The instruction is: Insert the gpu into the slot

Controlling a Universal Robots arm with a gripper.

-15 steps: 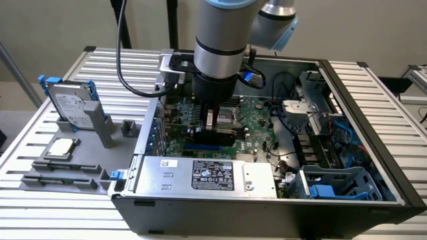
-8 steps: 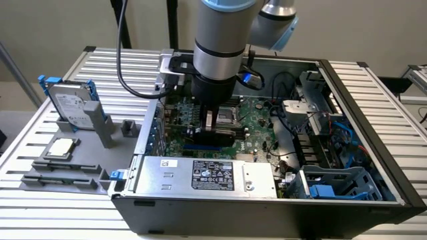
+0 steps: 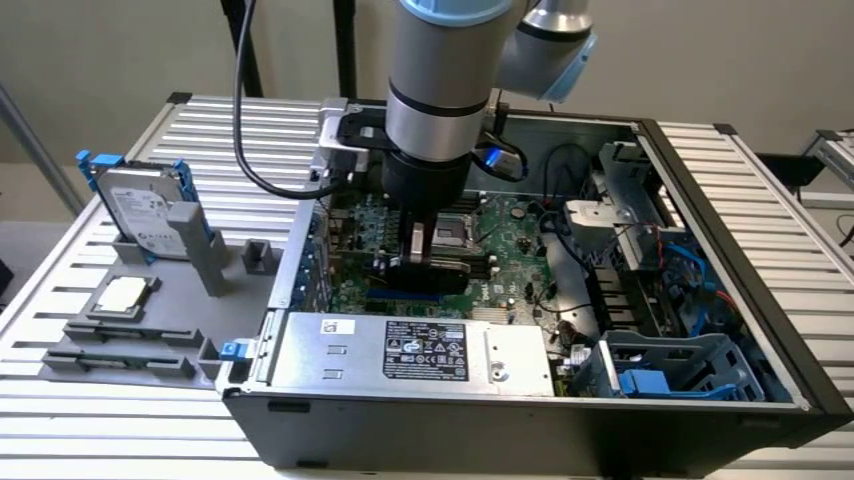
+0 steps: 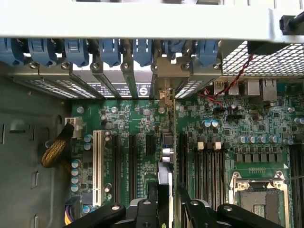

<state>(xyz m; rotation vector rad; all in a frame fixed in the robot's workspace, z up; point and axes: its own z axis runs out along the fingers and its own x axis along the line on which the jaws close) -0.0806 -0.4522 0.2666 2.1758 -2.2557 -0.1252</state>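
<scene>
My gripper point(image 3: 430, 262) reaches down into the open computer case, over the green motherboard point(image 3: 514, 275). In the wrist view its two black fingers point(image 4: 153, 202) stand on either side of the gpu point(image 4: 166, 164), a thin dark card seen edge-on, and the gripper point(image 4: 167, 202) is shut on it. The card stands upright over the board, and its metal end bracket point(image 4: 164, 90) meets the row of rear expansion openings. In the exterior view a short length of the bright-blue slot point(image 3: 400, 298) shows just below the gpu point(image 3: 434, 272). Whether the card's edge sits in the slot is hidden.
The silver power-supply box point(image 3: 414, 350) lies along the case's near wall. Black memory slots point(image 4: 209, 166) and the silver processor socket point(image 4: 259, 202) flank the card; a white slot point(image 4: 98, 161) lies on the other side. Blue bracket clips point(image 4: 109, 50) line the case rim. A hard drive point(image 3: 140, 210) stands outside.
</scene>
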